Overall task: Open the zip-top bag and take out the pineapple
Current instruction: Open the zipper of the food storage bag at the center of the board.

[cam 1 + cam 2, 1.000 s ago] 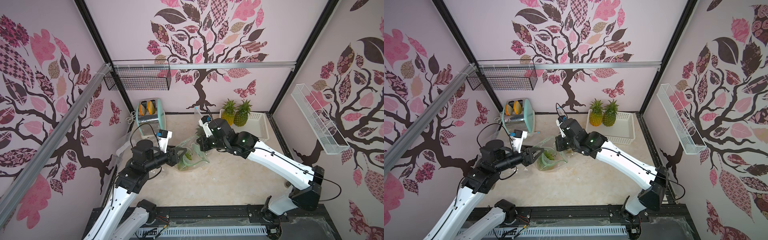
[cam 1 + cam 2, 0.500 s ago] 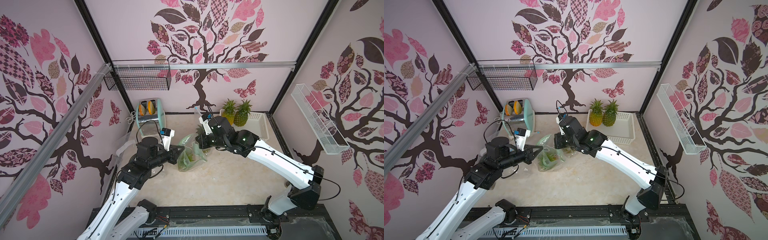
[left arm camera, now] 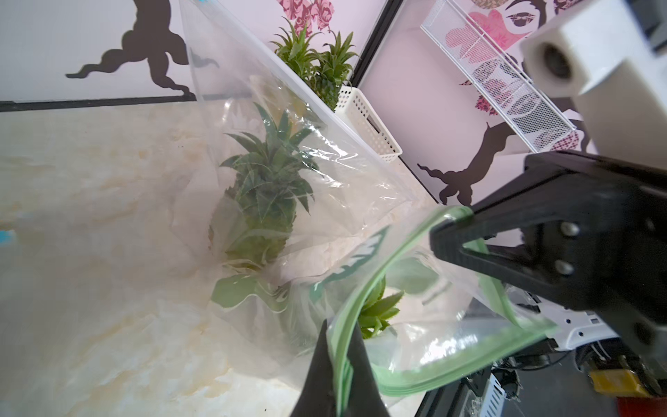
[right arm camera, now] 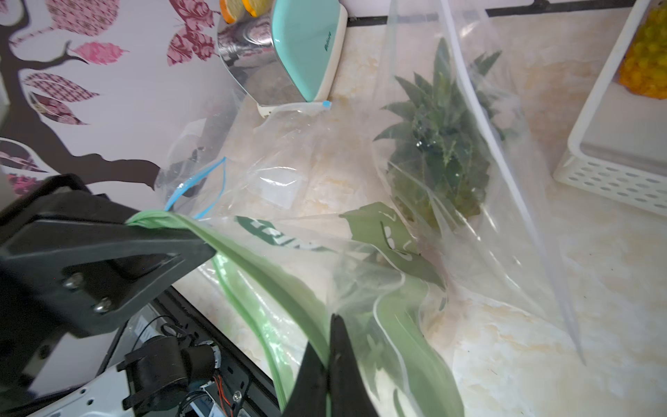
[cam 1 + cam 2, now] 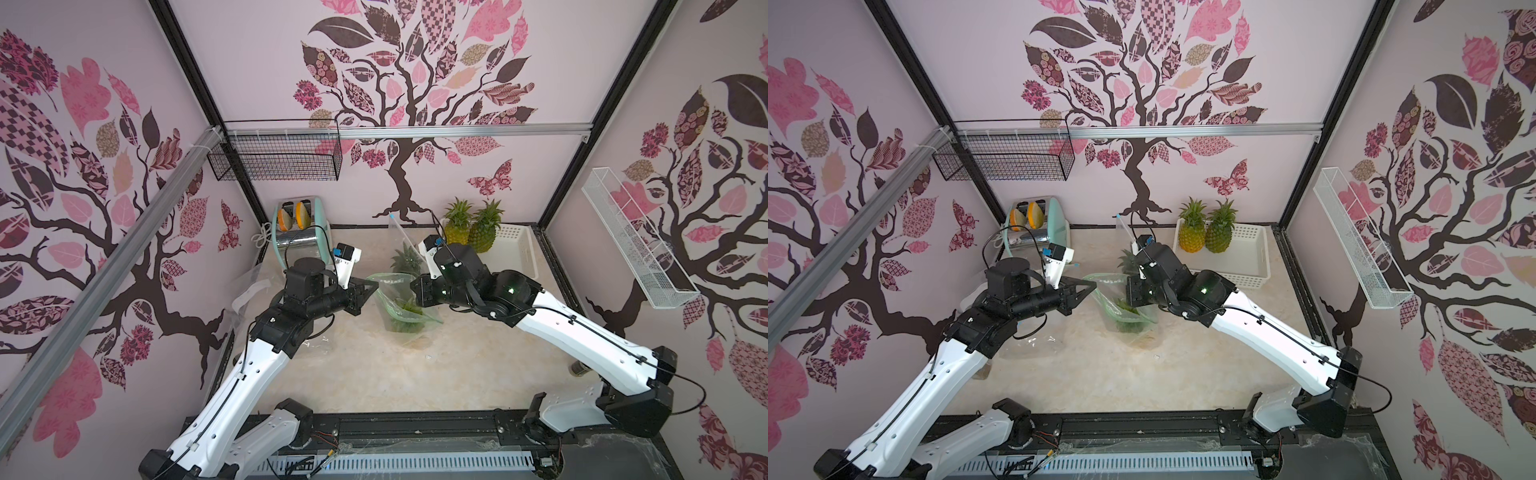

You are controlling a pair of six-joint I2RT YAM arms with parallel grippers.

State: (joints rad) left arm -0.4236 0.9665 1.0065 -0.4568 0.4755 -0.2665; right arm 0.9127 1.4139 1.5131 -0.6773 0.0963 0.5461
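zip-top bag [image 5: 405, 316] is standing mid-table with its green zip lips already pulled apart into a loop. the pineapple [image 3: 379, 310] is down inside it, only the leafy top showing. left claw [image 5: 375, 286] is clamped shut on one side of the green lip and right claw [image 3: 438, 234] is pinched on the opposite side, so i'd say we're at the tail end of the opening step with nothing taken out yet. next move, my guess: one claw lets go and dips through the mouth for the leaves while the other holds its lip up, otherwise that thin film probably flops shut. room-wise, a second bag [image 5: 401, 241] with its own pineapple stands just behind. the white basket [image 5: 517, 249] sits near the right arm and the toaster [image 5: 301, 232] behind the left one. bare table [image 5: 374, 374] toward the front looks like the free way out.
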